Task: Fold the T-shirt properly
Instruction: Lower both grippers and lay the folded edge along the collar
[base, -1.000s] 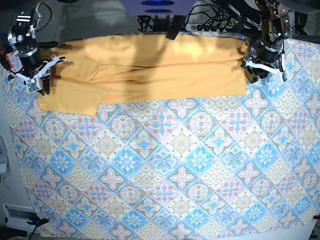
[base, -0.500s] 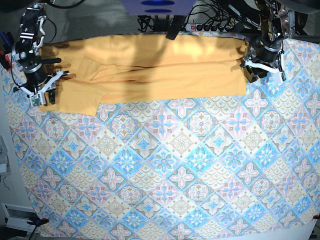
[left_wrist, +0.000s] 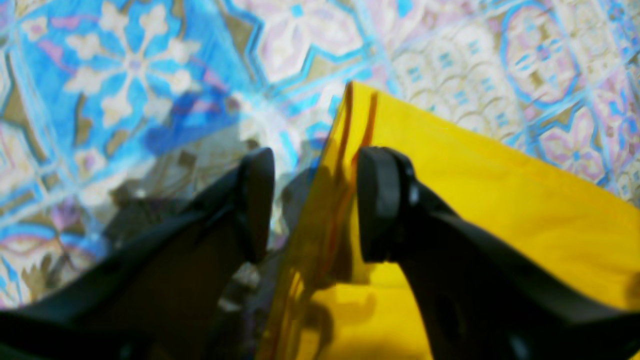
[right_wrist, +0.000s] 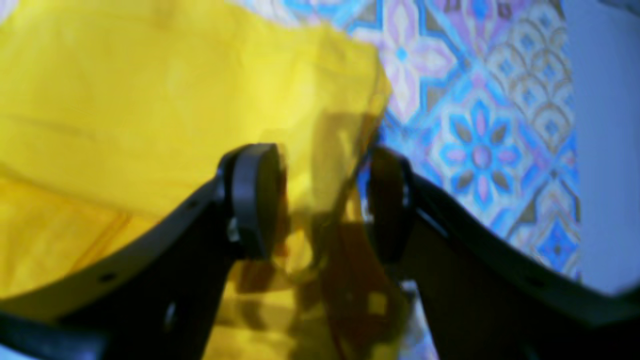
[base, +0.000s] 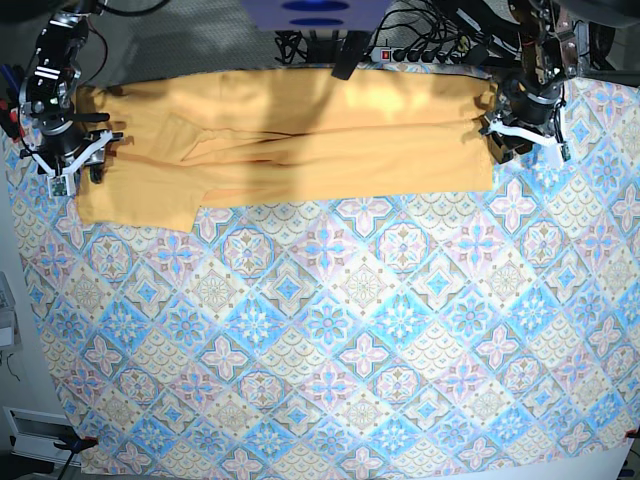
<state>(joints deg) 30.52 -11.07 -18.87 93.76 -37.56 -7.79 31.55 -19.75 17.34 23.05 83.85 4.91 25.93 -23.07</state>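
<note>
Lying at 12 o'clock edge of tablecloth (base: 330, 330), T-shirt (base: 300, 140) forms long flat band, already folded lengthwise. Left gripper (left_wrist: 312, 205) at band's 3 o'clock end: jaws apart, hem edge standing between pads, one pad touching fabric. Right gripper (right_wrist: 320, 200) at 9 o'clock end: jaws apart, straddling corner. My judgement: close both fully on all layers before lifting; lift evenly, keep band taut, avoid snagging tablecloth.

We held our black two-fingered left gripper (left_wrist: 310, 205) low with its jaws parted, one pad (left_wrist: 377, 200) lit yellow. Our black right gripper (right_wrist: 320, 200) likewise stood with jaws spread apart, pointing down.
</note>
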